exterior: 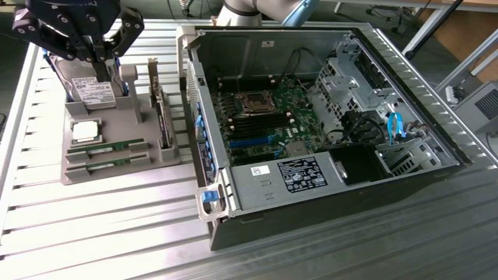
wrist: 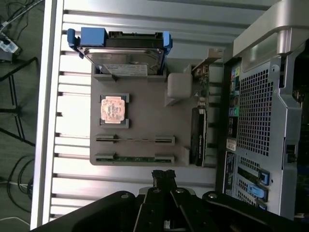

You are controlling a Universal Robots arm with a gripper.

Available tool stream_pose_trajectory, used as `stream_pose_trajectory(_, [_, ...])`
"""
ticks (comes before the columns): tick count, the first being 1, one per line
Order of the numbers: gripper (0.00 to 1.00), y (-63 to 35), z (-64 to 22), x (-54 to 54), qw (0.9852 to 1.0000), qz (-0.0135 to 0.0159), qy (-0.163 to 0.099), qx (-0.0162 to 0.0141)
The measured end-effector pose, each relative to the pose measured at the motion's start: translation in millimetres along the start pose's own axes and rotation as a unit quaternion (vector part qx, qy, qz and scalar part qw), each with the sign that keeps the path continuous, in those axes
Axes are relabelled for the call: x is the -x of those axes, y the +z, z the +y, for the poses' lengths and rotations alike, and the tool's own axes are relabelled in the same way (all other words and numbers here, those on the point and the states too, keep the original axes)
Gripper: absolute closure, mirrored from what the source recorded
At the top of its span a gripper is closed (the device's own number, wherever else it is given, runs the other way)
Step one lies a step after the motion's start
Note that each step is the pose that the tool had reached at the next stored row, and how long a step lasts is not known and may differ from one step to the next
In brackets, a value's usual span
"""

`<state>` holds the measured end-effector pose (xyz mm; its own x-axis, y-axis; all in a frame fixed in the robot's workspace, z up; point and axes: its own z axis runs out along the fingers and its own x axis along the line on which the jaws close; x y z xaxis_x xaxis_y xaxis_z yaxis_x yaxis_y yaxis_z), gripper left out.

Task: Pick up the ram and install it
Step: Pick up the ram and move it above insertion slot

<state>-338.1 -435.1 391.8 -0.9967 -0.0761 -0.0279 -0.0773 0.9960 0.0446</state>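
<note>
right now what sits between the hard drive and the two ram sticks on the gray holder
The square processor chip lies between the hard drive and the ram sticks; both the exterior and wrist views show it.

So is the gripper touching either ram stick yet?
Apart. The wrist view shows the shut gripper beyond the tray edge, with bare table between it and the nearer ram stick.

Black jointed hand [exterior: 102, 74]; white arm [exterior: 239, 9], blue cap.

Hard drive [exterior: 92, 93] partly behind gripper [exterior: 104, 76]
</note>
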Motion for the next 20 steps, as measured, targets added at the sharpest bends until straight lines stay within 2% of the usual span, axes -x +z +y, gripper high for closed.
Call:
stream_pose_trajectory(7, [0.91,0.0,0.0,0.0,0.9996,0.0013,-0.028,0.0006])
stream_pose_trajectory(20, [0.91,0.0,0.0,0.0,0.9982,0.0027,-0.06,0.0015])
